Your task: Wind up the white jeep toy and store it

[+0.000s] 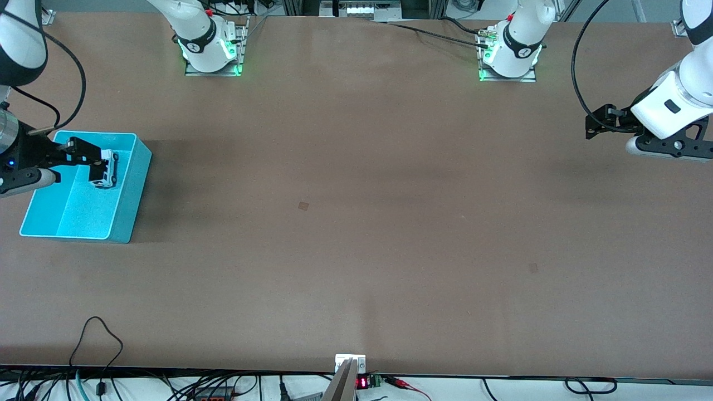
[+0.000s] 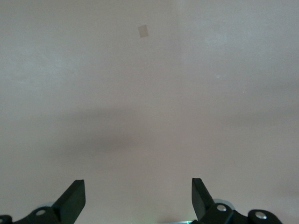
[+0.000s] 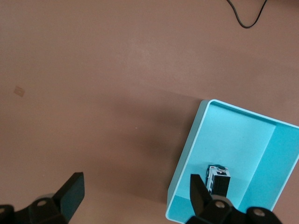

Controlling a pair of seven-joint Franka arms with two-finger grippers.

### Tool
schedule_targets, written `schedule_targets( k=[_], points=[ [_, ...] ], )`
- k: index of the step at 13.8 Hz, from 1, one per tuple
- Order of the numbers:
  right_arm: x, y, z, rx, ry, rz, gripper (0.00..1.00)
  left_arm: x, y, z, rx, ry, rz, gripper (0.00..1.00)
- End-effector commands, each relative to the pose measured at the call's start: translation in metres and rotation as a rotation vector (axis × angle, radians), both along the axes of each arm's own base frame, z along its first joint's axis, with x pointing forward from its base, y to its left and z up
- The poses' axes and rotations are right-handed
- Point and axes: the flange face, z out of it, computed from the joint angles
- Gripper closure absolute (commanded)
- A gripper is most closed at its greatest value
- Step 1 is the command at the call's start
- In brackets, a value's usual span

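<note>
Red digits glowing on a small display point(image 1: 362, 382) at the table's near edge, too small to read, no other legible text

White jeep toy point(image 3: 218, 179) in turquoise bin point(image 3: 187, 154); right gripper point(image 3: 135, 193) fingers apart, w/ nothing between.

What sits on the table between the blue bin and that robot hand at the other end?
Nothing but bare brown table between the turquoise bin and the open left gripper, apart from one small tape-like patch, as the front view shows.
</note>
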Motion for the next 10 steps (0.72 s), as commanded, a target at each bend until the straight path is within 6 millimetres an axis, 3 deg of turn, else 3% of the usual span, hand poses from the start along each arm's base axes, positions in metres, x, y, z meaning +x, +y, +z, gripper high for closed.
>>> schedule_targets(
  k=[1,3,10],
  points=[
    [-0.019,0.014,0.026,0.016,0.016,-0.103,0.00,0.003,0.000,0.006,0.003,-0.005,-0.020,0.00],
    [-0.028,0.032,0.042,0.004,-0.007,-0.080,0.00,0.003,0.000,0.006,0.003,-0.005,-0.020,0.00],
    [-0.067,0.034,0.064,0.008,-0.035,-0.109,0.00,0.003,0.000,0.005,0.003,-0.003,-0.020,0.00]
  ],
)
